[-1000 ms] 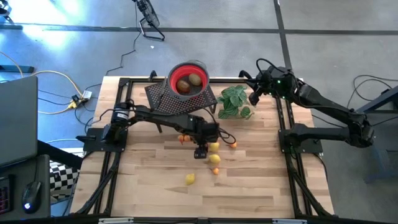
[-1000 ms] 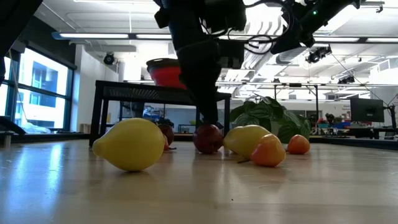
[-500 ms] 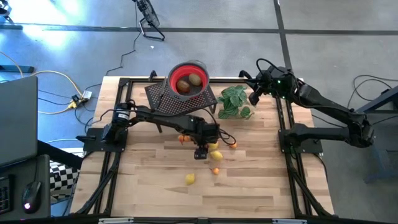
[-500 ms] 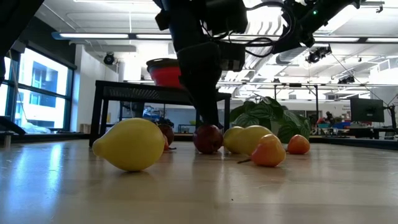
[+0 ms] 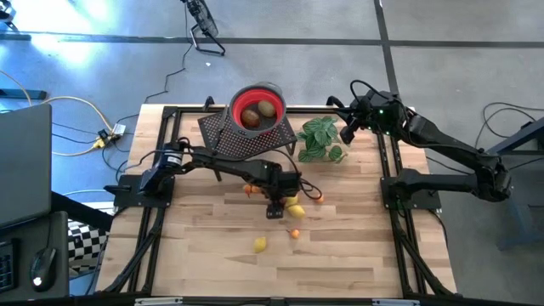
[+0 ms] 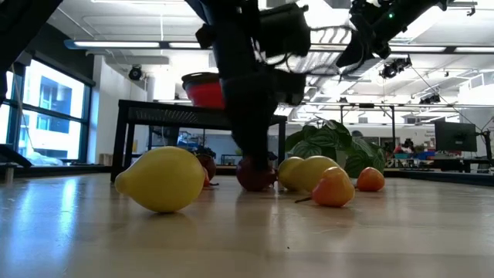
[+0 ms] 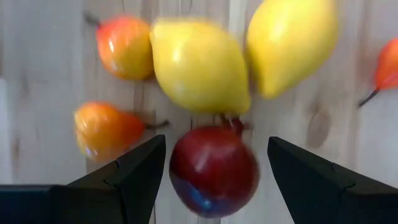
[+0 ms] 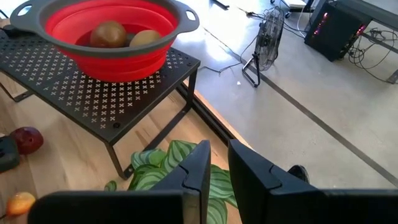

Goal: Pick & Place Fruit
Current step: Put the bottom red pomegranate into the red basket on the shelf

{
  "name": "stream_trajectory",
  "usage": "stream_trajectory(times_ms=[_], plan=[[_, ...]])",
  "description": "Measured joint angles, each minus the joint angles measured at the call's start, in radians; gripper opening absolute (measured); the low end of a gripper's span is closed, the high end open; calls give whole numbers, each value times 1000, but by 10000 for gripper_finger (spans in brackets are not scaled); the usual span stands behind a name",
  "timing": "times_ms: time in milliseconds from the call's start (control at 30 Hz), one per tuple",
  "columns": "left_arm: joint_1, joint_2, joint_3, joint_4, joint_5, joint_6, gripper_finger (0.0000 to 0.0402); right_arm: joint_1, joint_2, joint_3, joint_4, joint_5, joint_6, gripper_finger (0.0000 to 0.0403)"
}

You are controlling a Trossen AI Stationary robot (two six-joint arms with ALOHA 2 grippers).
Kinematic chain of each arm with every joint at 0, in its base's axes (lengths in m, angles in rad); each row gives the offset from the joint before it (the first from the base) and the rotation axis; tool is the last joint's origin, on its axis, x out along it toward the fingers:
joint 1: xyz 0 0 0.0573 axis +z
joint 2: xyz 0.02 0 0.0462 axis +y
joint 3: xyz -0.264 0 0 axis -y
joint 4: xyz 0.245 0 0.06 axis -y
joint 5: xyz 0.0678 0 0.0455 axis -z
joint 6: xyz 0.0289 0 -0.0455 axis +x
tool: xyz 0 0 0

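Two fingers of your left gripper [image 7: 211,168] stood open astride the dark red fruit [image 7: 213,169], grasping nothing yet. Over the last second the gripper had dropped lower onto that fruit, and the nearest lemon [image 7: 198,65] had shifted slightly, so judge the grasp as imminent. The red fruit lay on the table [image 5: 357,255] amid the scattered pieces, smooth, glossy and round; the lemons were matte ovals with pointed tips. Two brownish ovals already sat in the red bowl [image 5: 274,126] on the perforated metal stand [image 5: 223,134]. Your right gripper [image 8: 213,168] waited beside the plant [image 5: 321,136], fingers nearly closed, empty.
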Motion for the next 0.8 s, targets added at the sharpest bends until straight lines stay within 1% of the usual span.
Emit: stream_trajectory(times_ms=[633,700,800], plan=[[0,16,-1,-20,0,-26,278,0,0,0,-5,0,0,50],[0,16,-1,-21,0,-26,272,0,0,0,-5,0,0,50],[0,15,-1,-20,0,-26,253,0,0,0,-5,0,0,50]])
